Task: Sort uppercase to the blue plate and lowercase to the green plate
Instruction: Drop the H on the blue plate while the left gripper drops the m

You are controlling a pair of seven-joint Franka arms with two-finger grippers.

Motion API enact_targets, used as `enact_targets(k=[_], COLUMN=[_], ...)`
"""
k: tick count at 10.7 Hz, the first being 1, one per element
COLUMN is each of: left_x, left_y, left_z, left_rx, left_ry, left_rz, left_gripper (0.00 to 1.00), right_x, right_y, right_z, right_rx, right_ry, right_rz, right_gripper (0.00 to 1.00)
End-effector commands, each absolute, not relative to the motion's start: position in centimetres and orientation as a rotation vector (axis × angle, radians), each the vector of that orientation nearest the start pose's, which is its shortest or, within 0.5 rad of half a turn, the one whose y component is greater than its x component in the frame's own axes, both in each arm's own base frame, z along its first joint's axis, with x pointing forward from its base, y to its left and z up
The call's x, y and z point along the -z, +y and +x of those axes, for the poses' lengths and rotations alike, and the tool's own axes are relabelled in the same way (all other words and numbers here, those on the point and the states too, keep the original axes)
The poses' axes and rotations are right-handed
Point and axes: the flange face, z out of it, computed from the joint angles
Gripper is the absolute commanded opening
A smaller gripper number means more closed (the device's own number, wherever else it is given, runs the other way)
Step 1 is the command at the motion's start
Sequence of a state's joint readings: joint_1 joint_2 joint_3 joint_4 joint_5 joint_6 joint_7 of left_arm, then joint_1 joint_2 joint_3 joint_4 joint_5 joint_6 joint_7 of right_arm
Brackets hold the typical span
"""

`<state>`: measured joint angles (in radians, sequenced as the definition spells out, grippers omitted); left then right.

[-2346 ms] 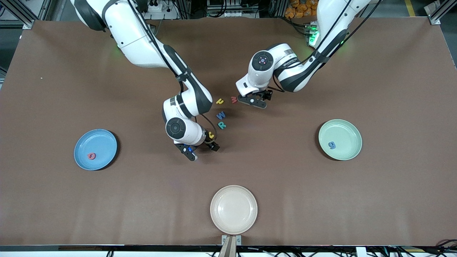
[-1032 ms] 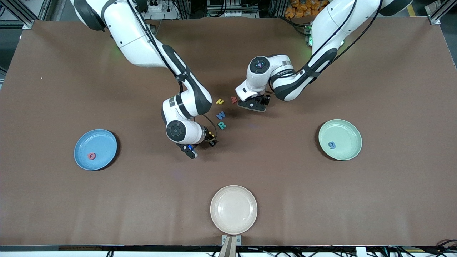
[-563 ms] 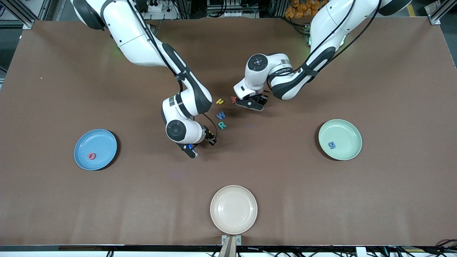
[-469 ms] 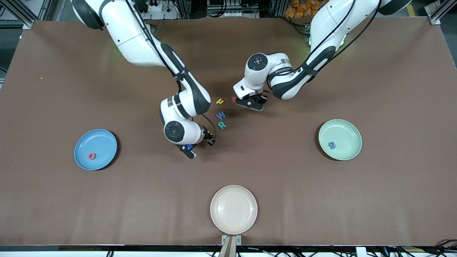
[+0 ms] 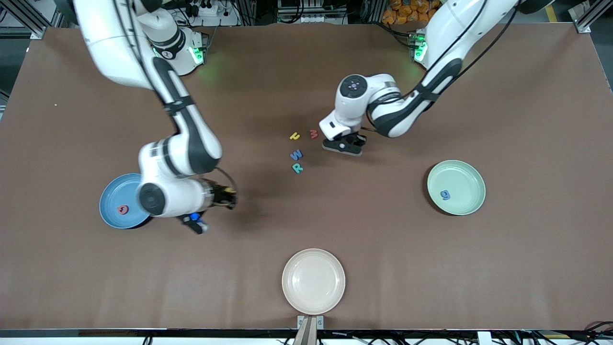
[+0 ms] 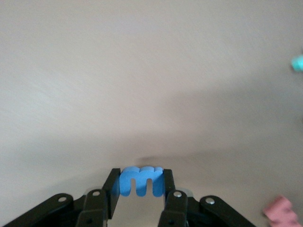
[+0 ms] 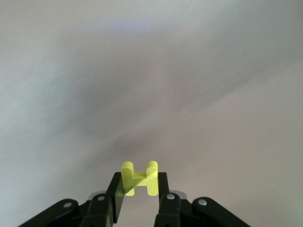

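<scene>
At the right arm's end of the tabletop (image 5: 72,268) sits the blue plate (image 5: 115,184), with the red Q (image 5: 123,209) lying in it. Just beside it, over bare tabletop, hangs the right claw (image 5: 229,199), pinched narrow on the yellow H (image 7: 138,177). It grips across the crossbar, with both uprights poking out past the fingertips.

In the middle lie four loose letters, close together but apart: the yellow hooked letter (image 5: 294,136), the small red w (image 5: 313,133), the blue W (image 5: 296,155) and the teal R (image 5: 297,167), the R nearest the front camera. The cream plate (image 5: 313,306) at the near edge holds nothing.

The left claw (image 5: 344,145) hovers low beside the red w, closed on a small blue three-legged letter (image 6: 141,180), held by its outer edges. Toward the left arm's end, the green plate (image 5: 471,175) holds the blue g (image 5: 445,194).

These foam pieces look feather-light and squashy. A soft pinch across flat parallel edges should hold them, while a hard squeeze would likely buckle the thin strokes.
</scene>
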<state>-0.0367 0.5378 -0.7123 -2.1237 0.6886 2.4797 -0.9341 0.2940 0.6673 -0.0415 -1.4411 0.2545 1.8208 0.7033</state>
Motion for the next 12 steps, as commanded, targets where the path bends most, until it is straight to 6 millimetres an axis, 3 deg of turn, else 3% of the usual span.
enact_targets(k=[1,3,6,7,8,9,10,11,12], left_x=[-23.9,-24.9,-23.6,-23.3,-22.9,-22.1,-21.4,-21.0,-21.0], left_y=[-32.0,-25.7,-14.7,-12.8,-11.7,-10.1,-8.7,-7.6,-7.6], left_z=[46.7,50.7,55.5,55.9,55.8,55.9,55.9,55.9,55.9], left_rx=[0.175,0.155,0.060,0.036,0.016,-0.011,-0.039,-0.057,-0.059], left_ry=[0.612,0.797,0.999,1.019,1.004,0.967,0.955,0.954,0.946], left_rz=[-2.964,-2.890,-2.750,-2.728,-2.729,-2.735,-2.734,-2.730,-2.739], left_gripper=[0.00,0.00,0.00,0.00,0.00,0.00,0.00,0.08,0.92], right_x=[-30.0,-30.9,-30.8,-30.7,-30.3,-30.0,-29.9,-29.9,-29.9], right_y=[13.9,6.7,-4.6,-7.4,-9.8,-10.0,-8.8,-6.1,-2.7], right_z=[67.3,68.2,68.3,68.0,67.5,67.2,67.1,67.3,67.5], right_rx=[-0.539,-0.517,-0.523,-0.524,-0.534,-0.566,-0.590,-0.608,-0.609], right_ry=[0.601,0.390,0.096,0.032,-0.017,-0.035,-0.034,-0.031,0.052], right_rz=[-3.053,-3.116,-3.119,-3.103,-3.080,-3.066,-3.050,-3.054,-3.056], right_gripper=[0.00,0.00,0.00,0.41,0.99,1.00,1.00,1.00,1.00])
